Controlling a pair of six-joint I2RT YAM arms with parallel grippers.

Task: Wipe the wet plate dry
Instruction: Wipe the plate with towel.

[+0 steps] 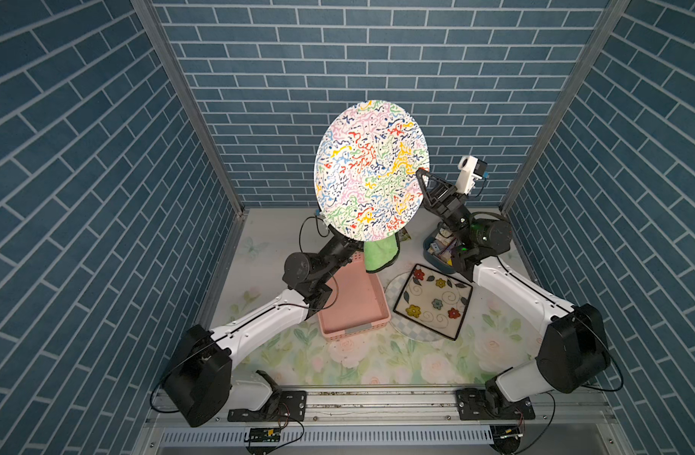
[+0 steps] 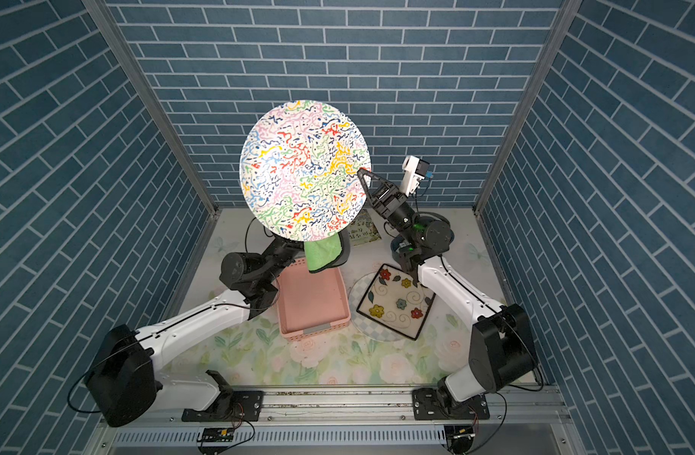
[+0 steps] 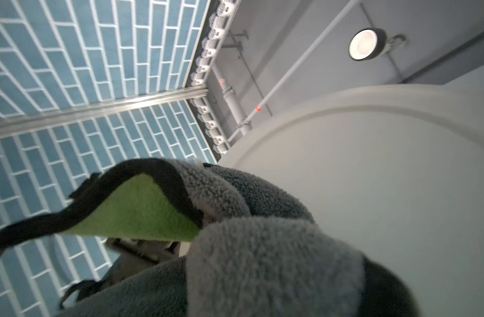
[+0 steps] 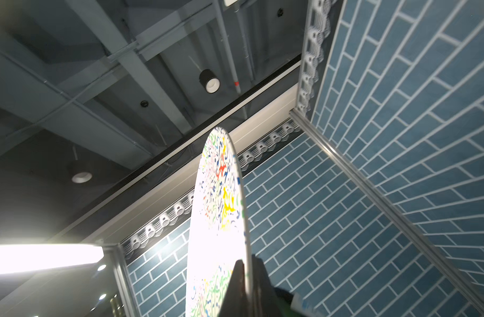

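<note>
Likely step: drying the back of the plate (image 1: 371, 169). Press the cloth (image 3: 262, 263) flat against the plain underside and sweep in overlapping arcs from centre to rim, lightly enough not to twist the plate in its grip. Then do the patterned face. Right hand (image 1: 420, 171) clamped tight on the plate's rim, one finger on each face. Plate upright, raised well above the worktop (image 1: 377, 362). Left hand hidden behind the plate and buried in the bunched cloth, closed on the cloth, which touches the plate's back and hangs below its lower edge.
</note>
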